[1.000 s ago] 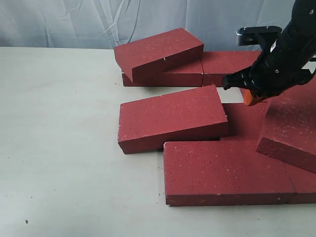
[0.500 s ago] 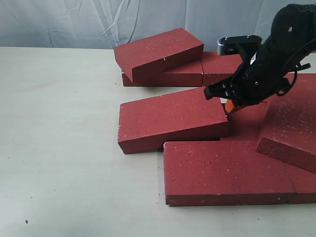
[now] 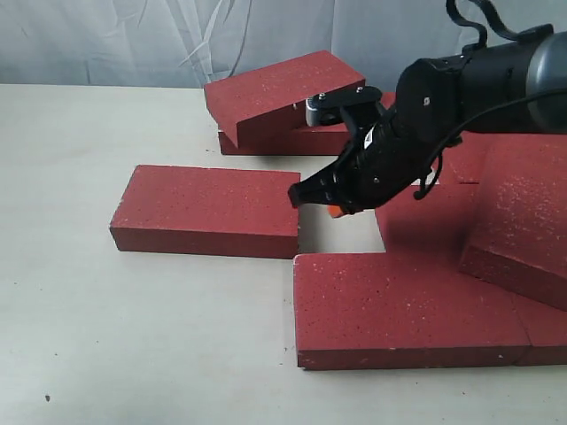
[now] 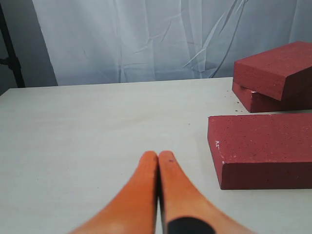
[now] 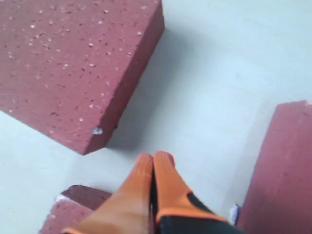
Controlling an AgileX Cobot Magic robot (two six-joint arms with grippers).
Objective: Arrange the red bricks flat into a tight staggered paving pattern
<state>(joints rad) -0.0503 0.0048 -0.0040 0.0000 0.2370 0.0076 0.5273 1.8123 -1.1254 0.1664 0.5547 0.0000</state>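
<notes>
Nearest us, the front brick [image 3: 399, 305] lies flat on the pale desk [image 3: 89, 336], long side facing the camera. A second flat brick [image 3: 545, 336] butts tight against its right end, with only a thin seam between them. One row back, off to the left, there's the loose brick [image 3: 208, 208], flat on bare desk and set out from the group. Its right near corner is close by the front brick's back left corner, and I can't tell if they touch. Right at that end sits the right hand [image 3: 332, 210], low over the desk and across the middle, orange fingers pressed together with nothing between them. The right wrist view puts the tips over bare desk just beside the brick's corner; contact with the brick, can't say. To the right of the hand a middle brick [image 3: 425, 230] lies flat against the front brick's back edge. At the right edge a tilted brick [image 3: 523, 217] sits askew on top of the flat ones, not lying level. Farther back, the back-row brick [image 3: 292, 144] lies flat and a propped brick [image 3: 275, 88] leans across it at a slant. The left hand [image 4: 158, 163] is outside the exterior view. Its own camera shows orange fingers pressed together, empty, over open desk, with the loose brick ahead of them and apart. Behind it all hangs a grey-white curtain [image 3: 177, 35].
</notes>
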